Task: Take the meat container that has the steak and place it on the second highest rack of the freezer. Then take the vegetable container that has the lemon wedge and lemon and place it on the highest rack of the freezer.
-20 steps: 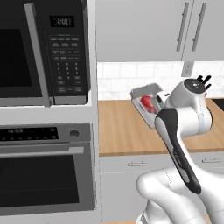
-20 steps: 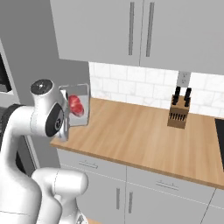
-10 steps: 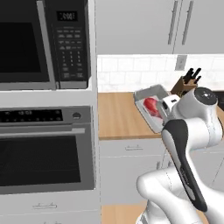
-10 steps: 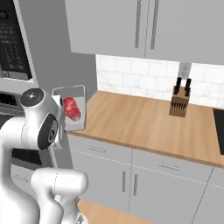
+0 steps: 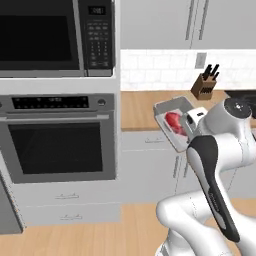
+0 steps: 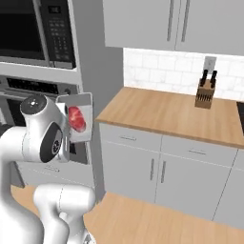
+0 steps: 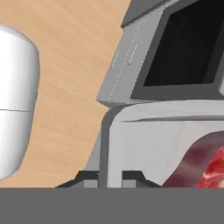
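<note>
steak (image 5: 173,121) in meat container (image 6: 79,101) | jaws clamp rim (hand view)

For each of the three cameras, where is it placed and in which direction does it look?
Left base view: behind the arm's left, facing the wall oven; the arm rises at lower right.
Right base view: behind its right, facing the counter; the arm stands at lower left.
Hand view: on the hand, along the gripper clamping the meat container.
Both base views share the steak and knife block.
</note>
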